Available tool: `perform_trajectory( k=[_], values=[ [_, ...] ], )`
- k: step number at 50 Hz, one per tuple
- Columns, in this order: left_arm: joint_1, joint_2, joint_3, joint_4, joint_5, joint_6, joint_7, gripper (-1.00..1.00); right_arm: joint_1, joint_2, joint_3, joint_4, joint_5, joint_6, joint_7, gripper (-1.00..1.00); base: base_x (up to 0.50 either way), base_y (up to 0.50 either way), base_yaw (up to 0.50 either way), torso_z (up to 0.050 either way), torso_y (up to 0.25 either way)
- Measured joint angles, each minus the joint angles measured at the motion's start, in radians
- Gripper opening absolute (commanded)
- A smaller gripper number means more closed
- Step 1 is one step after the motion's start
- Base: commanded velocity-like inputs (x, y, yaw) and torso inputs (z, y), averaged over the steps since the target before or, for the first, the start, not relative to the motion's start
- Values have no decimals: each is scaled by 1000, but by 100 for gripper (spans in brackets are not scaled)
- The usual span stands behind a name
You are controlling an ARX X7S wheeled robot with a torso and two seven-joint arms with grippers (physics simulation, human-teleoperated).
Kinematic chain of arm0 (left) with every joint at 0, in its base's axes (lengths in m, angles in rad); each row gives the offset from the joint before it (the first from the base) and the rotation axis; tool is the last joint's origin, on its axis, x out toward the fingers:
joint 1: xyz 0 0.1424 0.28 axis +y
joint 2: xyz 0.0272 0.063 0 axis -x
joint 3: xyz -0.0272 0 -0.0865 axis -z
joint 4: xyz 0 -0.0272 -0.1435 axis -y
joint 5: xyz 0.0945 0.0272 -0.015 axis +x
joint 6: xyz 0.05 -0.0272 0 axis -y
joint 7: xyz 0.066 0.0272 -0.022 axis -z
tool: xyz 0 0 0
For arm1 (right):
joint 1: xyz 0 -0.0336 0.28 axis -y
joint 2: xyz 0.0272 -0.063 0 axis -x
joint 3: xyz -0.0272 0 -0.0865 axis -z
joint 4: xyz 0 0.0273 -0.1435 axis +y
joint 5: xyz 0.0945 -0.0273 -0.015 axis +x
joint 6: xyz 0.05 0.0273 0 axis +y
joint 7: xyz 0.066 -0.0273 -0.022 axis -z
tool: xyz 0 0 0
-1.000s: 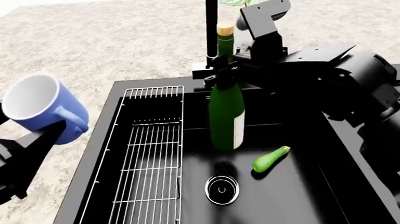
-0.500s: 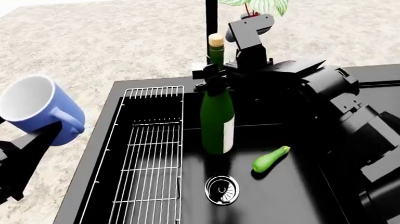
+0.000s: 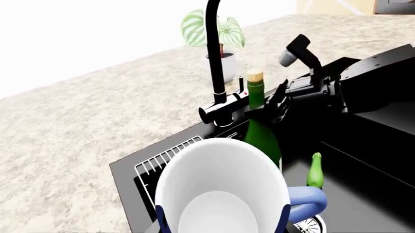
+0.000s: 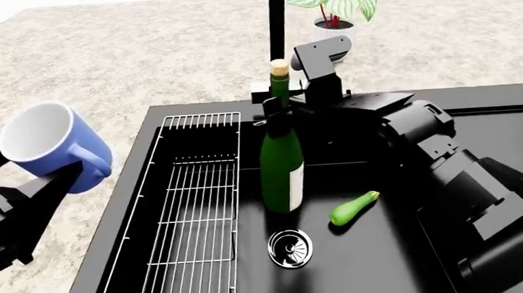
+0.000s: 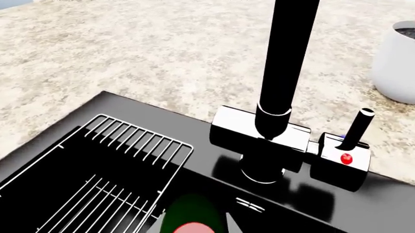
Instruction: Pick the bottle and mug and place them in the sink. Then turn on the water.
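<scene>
The faucet runs off the head view's top edge. The mug is cut off at the left wrist view's edge. The right pincer fingertips blend into the dark sink, so their grip is unclear.

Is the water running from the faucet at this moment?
Off. No stream falls from the faucet to the drain, and the sink basin looks dry.

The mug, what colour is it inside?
White inside, blue outside; the mug shows it best in the left wrist view.
</scene>
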Motion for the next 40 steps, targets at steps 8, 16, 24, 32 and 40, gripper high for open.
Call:
perform_trajectory(
  k=[8, 16, 24, 32, 40],
  values=[
    [3, 2, 1, 1, 5, 1, 2, -100, -3, -4, 5, 7, -8, -7, -4, -100, 0, 0, 0, 0, 0],
    [4, 3, 6, 1, 9, 4, 4, -100, -6, -9, 7, 14, -16, -11, -12, 100, 0, 0, 0, 0, 0],
    [6, 3, 6, 1, 8, 5, 3, -100, -9, -10, 3, 15, -19, -6, -19, 100, 0, 0, 0, 0, 0],
    [10, 2, 1, 3, 2, 5, -1, -100, -8, -1, 1, -5, -17, 7, -15, 100, 0, 0, 0, 0, 0],
    [9, 2, 3, 3, 2, 8, 1, -100, -7, 54, 5, -99, 4, 52, 25, 100, 0, 0, 0, 0, 0]
  ],
)
